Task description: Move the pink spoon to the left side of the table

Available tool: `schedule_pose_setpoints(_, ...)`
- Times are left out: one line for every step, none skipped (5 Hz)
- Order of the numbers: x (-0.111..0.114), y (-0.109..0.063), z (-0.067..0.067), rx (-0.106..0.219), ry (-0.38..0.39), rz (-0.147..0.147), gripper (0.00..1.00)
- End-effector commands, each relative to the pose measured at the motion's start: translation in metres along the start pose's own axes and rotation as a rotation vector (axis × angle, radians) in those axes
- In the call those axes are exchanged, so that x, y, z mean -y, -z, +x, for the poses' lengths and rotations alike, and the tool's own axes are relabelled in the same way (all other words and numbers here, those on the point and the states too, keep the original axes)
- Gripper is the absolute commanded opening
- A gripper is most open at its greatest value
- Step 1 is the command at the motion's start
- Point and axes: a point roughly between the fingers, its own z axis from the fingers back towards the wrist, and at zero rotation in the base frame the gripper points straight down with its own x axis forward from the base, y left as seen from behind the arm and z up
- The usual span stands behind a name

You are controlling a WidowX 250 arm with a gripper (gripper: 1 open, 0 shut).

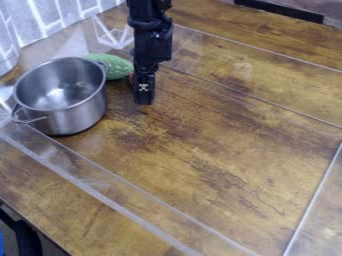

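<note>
My gripper hangs straight down from the black arm, its dark fingertips at or just above the table, right of the steel pot. The pink spoon is hidden behind the fingers, but for a small sliver of pink at their left edge. From this view the fingers read as one narrow dark block, so I cannot make out the gap between them or whether they hold anything. The green knobbly object lies just behind and left of the gripper, next to the pot.
Pale see-through strips cross the dark wooden planks. A light cloth or curtain hangs at the back left. Bare wood stretches to the right and front of the gripper.
</note>
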Motion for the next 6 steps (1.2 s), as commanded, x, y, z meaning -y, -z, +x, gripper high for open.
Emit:
schedule_pose_setpoints(-0.006,-0.025,0.000,0.035,0.045,0.063,0.00)
schedule_pose_setpoints(-0.010,-0.020,0.001,0.032,0.026,0.065,0.00)
schedule_pose_setpoints(-0.015,-0.015,0.001,0.029,0.008,0.066,0.00)
schedule_pose_setpoints(-0.014,-0.018,0.010,0.026,-0.010,0.067,0.00)
schedule_pose_setpoints(-0.014,-0.022,0.018,0.022,-0.029,0.070,0.00)
schedule_pose_setpoints(-0.009,-0.017,0.027,0.018,-0.093,0.077,0.00)
